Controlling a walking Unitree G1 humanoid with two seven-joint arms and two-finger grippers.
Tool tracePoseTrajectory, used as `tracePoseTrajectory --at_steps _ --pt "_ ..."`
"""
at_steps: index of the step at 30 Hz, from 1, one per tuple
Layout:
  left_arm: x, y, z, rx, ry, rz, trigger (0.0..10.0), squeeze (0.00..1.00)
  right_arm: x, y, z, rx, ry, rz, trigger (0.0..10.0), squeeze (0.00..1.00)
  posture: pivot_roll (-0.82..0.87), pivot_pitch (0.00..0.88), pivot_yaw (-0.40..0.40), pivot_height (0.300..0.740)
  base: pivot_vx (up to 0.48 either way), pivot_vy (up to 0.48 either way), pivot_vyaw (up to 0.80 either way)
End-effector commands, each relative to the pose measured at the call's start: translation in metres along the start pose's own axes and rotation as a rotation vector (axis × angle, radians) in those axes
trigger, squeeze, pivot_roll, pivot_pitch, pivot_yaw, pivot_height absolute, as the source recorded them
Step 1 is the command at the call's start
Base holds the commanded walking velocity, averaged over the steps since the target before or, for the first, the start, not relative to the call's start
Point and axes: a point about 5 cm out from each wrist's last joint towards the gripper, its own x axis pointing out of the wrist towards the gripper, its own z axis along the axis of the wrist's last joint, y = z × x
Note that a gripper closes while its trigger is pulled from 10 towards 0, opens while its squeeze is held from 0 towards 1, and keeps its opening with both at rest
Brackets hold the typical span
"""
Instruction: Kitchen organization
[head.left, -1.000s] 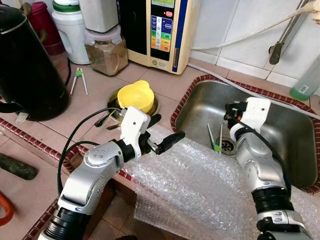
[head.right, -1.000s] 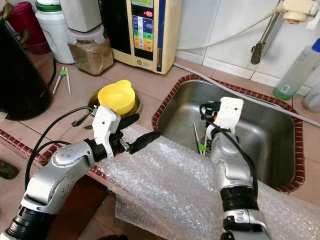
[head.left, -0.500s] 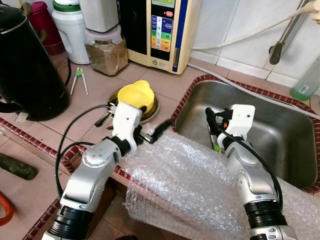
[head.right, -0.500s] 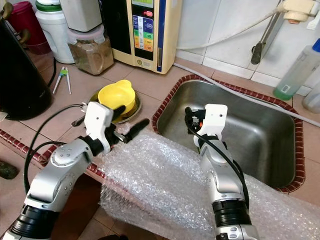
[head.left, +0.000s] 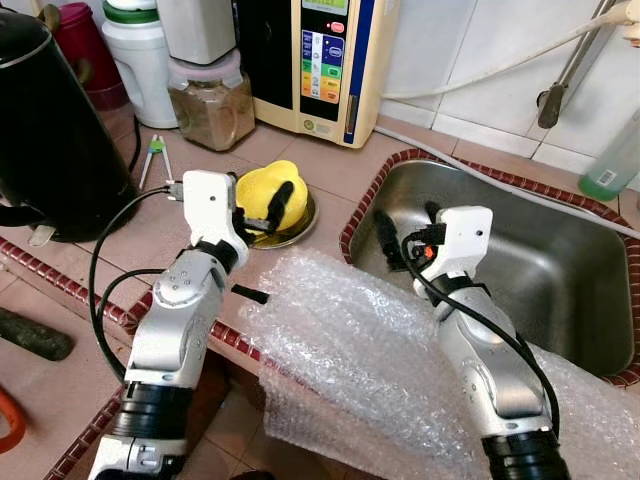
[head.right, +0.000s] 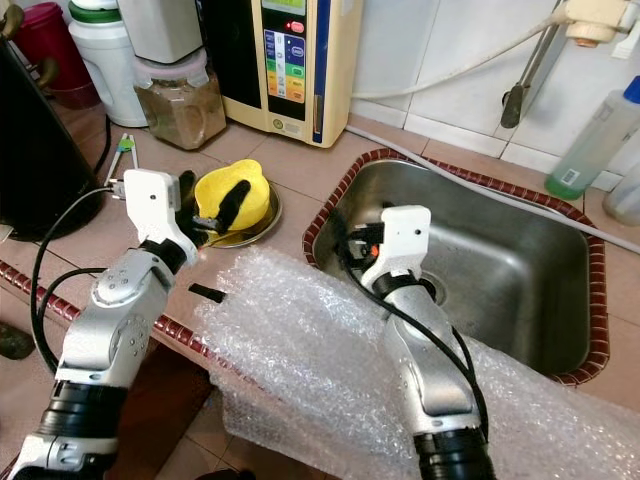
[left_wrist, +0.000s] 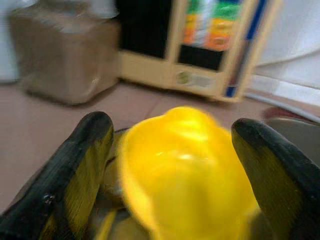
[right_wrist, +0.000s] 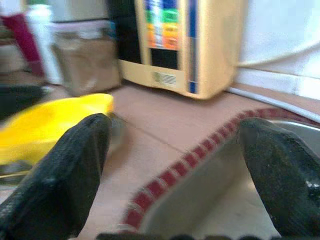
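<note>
The yellow bowl (head.left: 270, 195) sits unlifted on a metal plate (head.left: 292, 222) beside the sink (head.left: 560, 270), framed by the left gripper (head.left: 262, 203) with fingers spread, the right gripper (head.left: 405, 228) spread at the sink's rim above bubble wrap (head.left: 360, 350), so tidying looks barely begun.

Before me: a countertop of pale reddish-pink tiles (head.left: 300, 160) edged with a dark red and white patterned tile border (head.left: 70, 283). Set into it on my right is a rectangular stainless steel sink basin (head.left: 570, 270). Behind rises a wall of glossy white square tiles (head.left: 470, 50), crossed by a pale hose (head.left: 500, 70) and a grey metal pipe (head.left: 570, 65). Light is even and soft, with mild glare on the wall.
</note>
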Motion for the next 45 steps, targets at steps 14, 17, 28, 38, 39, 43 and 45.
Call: tracePoseTrajectory --at_steps 14,17,28,38,39,43,45 --pt "0.016 -0.007 -0.018 -0.142 0.177 -0.015 1.4 0.0 -0.02 0.027 0.012 0.046 0.04 0.182 10.0 0.0 0.02 0.11 -0.019 0.74 0.0 0.0 0.0" --pt "0.016 -0.007 -0.024 -0.113 0.217 -0.029 0.0 0.0 -0.022 0.029 0.011 0.043 0.052 0.2 10.0 0.0 0.02 0.109 -0.019 0.74 0.0 0.0 0.0" --pt "0.017 0.009 -0.027 -0.13 0.267 0.062 0.0 0.0 -0.023 0.03 0.012 0.034 0.069 0.209 10.0 0.0 0.02 0.107 -0.012 0.74 0.0 0.0 0.0" --pt "0.016 0.016 -0.028 -0.141 0.27 0.098 0.0 0.0 -0.022 0.031 0.011 0.018 0.076 0.221 10.0 0.0 0.04 0.105 -0.015 0.74 0.0 0.0 0.0" --pt "0.016 0.016 -0.028 -0.141 0.27 0.098 0.0 0.0 -0.022 0.031 0.011 0.018 0.076 0.221 10.0 0.0 0.04 0.105 -0.015 0.74 0.0 0.0 0.0" --pt "0.016 0.015 -0.027 -0.142 0.268 0.101 0.0 0.0 -0.023 0.033 0.012 0.027 0.078 0.251 10.0 0.0 0.03 0.107 -0.02 0.74 0.0 0.0 0.0" --pt "0.015 0.015 -0.028 -0.144 0.268 0.101 0.0 0.0 -0.024 0.035 0.013 0.034 0.076 0.268 10.0 0.0 0.03 0.11 -0.023 0.74 0.0 0.0 0.0"
